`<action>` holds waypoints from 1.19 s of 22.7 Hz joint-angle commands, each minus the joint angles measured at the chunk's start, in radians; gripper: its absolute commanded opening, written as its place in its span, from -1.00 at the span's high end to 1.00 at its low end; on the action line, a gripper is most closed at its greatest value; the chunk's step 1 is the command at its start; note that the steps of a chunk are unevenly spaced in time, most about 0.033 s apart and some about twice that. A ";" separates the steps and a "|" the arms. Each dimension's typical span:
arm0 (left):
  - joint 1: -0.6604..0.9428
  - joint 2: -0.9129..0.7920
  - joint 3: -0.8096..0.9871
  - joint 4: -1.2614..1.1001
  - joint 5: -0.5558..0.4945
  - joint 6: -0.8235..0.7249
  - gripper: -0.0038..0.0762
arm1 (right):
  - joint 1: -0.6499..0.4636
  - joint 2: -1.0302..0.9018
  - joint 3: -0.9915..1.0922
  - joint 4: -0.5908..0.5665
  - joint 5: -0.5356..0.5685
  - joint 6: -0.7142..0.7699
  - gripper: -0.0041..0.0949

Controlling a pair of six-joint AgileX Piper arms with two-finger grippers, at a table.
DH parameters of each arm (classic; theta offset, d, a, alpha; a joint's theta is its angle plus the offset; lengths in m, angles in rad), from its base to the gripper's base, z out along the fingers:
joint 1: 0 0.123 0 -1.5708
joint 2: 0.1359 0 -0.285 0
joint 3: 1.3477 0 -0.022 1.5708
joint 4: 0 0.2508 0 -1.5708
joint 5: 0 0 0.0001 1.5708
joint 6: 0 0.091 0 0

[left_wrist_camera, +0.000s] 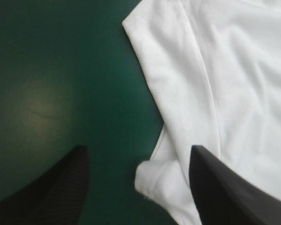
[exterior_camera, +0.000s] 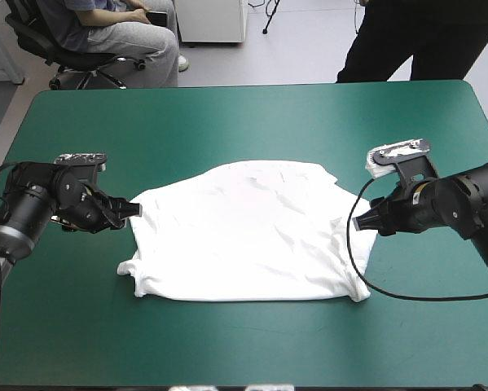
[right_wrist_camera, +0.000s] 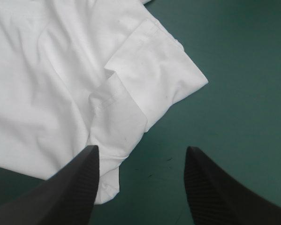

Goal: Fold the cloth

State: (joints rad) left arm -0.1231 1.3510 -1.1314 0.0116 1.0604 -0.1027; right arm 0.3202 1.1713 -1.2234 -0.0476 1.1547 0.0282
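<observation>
The left pincer [exterior_camera: 134,209], fingers apart, sits at the T-shirt's [exterior_camera: 252,236] left edge. The right pincer [exterior_camera: 359,220], also spread, is beside the sleeve [right_wrist_camera: 159,70]. The T-shirt lies flat mid-tabletop [exterior_camera: 227,122]. Only the left wrist view shows a curled corner [left_wrist_camera: 152,180] between its fingers.

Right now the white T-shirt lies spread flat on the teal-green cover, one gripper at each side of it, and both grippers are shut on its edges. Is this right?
Not quite: both grippers are open. The left wrist view shows the left gripper with fingers apart at the edge of the T-shirt; the right wrist view shows the right gripper likewise. The rest holds.
</observation>
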 commanded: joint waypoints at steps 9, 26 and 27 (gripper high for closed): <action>0.042 0.218 -0.031 -0.038 -0.159 0.085 -0.21 | -0.008 -0.022 -0.033 -0.009 -0.060 0.000 -0.11; 0.042 0.393 -0.117 -0.060 -0.095 0.128 0.95 | -0.008 -0.022 -0.033 -0.003 -0.065 0.005 0.04; 0.042 0.393 -0.131 -0.056 -0.082 0.124 0.95 | -0.008 -0.022 -0.033 -0.003 -0.065 0.005 0.05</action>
State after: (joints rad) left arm -0.0839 1.7733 -1.2245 -0.0884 0.9603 0.0311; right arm 0.3202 1.1713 -1.2240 -0.0487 1.1312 0.0336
